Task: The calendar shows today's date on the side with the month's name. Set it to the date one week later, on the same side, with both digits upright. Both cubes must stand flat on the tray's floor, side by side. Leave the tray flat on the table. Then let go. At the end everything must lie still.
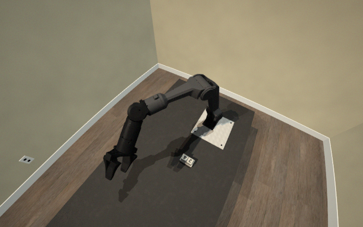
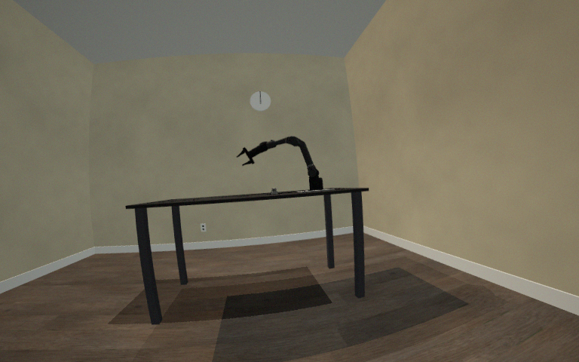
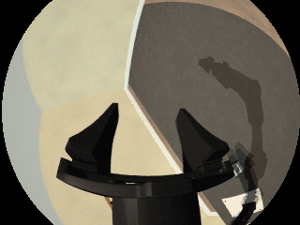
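Wood flooring (image 1: 283, 171) (image 2: 273, 341) and plain walls surrounded the dark table (image 1: 150, 208) (image 2: 191, 198) (image 3: 164, 70). Leftmost in the top view, the gripper (image 1: 116, 175) (image 2: 240, 161) (image 3: 148, 112) hung high toward one long edge, its fingers spread wide and nothing between them. That raised, sideways pose probably served to keep it clear of the calendar until a reach began.

Farther right, the calendar (image 1: 186, 160) (image 2: 274, 191) (image 3: 237, 167) sat inward from both long edges, nearer the short edge where the arm was mounted, likely to keep it within easy reach. It held two cubes side by side, their upward faces reading 4 and 2; the tray's walls were too small to make out clearly. Those top digits need not have been the date, and the month side could not be read, so that face would want a look before any cube was turned.

Rightmost, the pale base plate (image 1: 224, 139) (image 3: 232, 202) lay between the calendar and that short edge, presumably anchoring the arm.
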Action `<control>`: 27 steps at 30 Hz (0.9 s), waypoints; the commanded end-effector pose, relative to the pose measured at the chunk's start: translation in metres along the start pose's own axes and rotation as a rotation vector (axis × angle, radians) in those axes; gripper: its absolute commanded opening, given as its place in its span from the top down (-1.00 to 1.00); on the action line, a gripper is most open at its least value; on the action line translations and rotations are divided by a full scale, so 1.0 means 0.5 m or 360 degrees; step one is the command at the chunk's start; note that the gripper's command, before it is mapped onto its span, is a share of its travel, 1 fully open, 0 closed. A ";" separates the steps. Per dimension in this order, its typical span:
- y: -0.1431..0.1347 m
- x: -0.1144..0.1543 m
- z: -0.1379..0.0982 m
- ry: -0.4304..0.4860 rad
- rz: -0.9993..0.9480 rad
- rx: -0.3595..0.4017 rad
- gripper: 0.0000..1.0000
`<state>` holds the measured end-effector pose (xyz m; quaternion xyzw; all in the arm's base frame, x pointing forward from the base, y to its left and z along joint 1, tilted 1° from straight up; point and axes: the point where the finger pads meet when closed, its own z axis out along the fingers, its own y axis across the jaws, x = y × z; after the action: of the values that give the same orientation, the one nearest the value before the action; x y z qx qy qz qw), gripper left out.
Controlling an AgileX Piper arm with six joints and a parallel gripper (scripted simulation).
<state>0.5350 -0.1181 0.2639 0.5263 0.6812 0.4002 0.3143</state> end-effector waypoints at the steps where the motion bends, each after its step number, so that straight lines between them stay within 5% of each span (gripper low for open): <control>1: 0.002 0.000 -0.001 -0.0001 -0.0002 -0.0003 -1.00; 19: -0.001 0.006 -0.001 0.0007 -0.0016 0.0009 -1.00; 22: -0.030 0.048 0.004 0.0074 -0.0147 0.0110 -1.00; 27: -0.142 0.179 -0.003 0.0323 -0.0605 0.0452 -1.00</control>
<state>0.4933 -0.0556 0.2121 0.4163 0.8169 0.3101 0.2516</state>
